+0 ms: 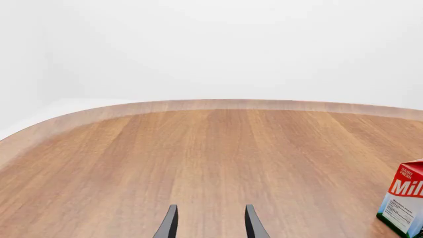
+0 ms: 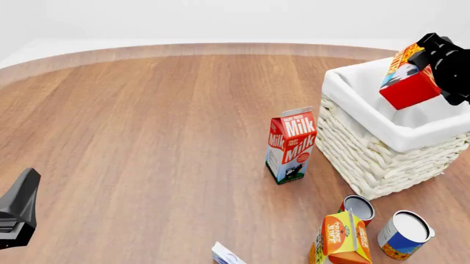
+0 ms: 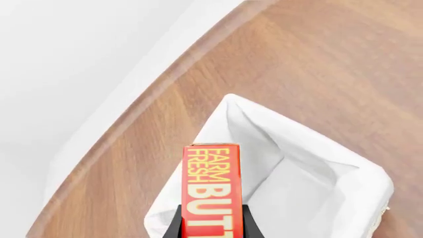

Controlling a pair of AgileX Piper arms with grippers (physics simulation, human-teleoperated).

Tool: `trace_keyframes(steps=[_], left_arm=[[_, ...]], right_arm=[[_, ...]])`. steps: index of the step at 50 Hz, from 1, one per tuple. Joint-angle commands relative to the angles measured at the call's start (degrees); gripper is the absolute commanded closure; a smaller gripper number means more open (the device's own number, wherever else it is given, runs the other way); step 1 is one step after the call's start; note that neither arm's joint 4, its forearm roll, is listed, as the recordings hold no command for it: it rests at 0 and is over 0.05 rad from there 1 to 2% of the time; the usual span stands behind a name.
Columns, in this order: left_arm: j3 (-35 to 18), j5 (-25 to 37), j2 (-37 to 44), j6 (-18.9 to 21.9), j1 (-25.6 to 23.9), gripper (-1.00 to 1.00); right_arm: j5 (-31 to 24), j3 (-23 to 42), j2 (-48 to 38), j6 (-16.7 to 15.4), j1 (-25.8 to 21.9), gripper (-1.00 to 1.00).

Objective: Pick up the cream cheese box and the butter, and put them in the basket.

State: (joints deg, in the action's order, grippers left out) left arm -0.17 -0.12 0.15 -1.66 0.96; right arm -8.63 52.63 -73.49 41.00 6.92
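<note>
The butter [image 2: 406, 78], a red and orange box, hangs tilted over the far right part of the basket [image 2: 367, 159], with my right gripper [image 2: 433, 66] shut on it. The right wrist view looks down the butter [image 3: 211, 188] between the right gripper's [image 3: 210, 220] fingers, into the white-lined basket [image 3: 310, 183] below. At the table's front edge only a corner of the cream cheese box [image 2: 228, 254] shows. My left gripper [image 2: 24, 192] hovers at the near left, far from it. In its own wrist view the left gripper [image 1: 210, 223] is open with nothing between its fingers.
A red-white milk carton [image 2: 291, 144] stands just left of the basket and shows at the edge of the left wrist view [image 1: 403, 198]. An orange juice carton [image 2: 342, 239] and two cans [image 2: 358, 208] [image 2: 404, 230] stand in front of the basket.
</note>
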Motion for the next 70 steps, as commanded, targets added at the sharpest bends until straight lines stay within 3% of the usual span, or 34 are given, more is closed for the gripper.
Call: trace_keyframes(steps=[1, 18, 38, 39, 48, 55, 66, 70], left_arm=[[0.0, 0.0, 0.0, 0.0, 0.0, -1.00], [0.0, 0.0, 0.0, 0.0, 0.0, -1.00], [0.0, 0.0, 0.0, 0.0, 0.0, -1.00], [0.0, 0.0, 0.0, 0.0, 0.0, -1.00], [0.0, 0.0, 0.0, 0.0, 0.0, -1.00], [0.0, 0.0, 0.0, 0.0, 0.0, -1.00], [0.0, 0.0, 0.0, 0.0, 0.0, -1.00], [0.0, 0.0, 0.0, 0.0, 0.0, -1.00]], right_arm=[[1.3, 0.1, -0.6, -0.7, 0.5, 1.00], [3.8, -1.7, -3.5, -3.1, 0.8, 1.00], [3.0, -0.9, -3.0, -3.3, 0.0, 1.00], [2.9, -0.8, -2.8, -3.2, -0.2, -1.00], [1.8, 0.0, -0.2, -2.4, -0.9, -1.00], [-1.8, 2.5, 6.8, -2.5, -4.4, -1.00], [-7.9, 4.3, 16.8, -9.7, -16.9, -1.00], [-10.2, 3.9, 18.9, -13.8, -20.4, -1.00]])
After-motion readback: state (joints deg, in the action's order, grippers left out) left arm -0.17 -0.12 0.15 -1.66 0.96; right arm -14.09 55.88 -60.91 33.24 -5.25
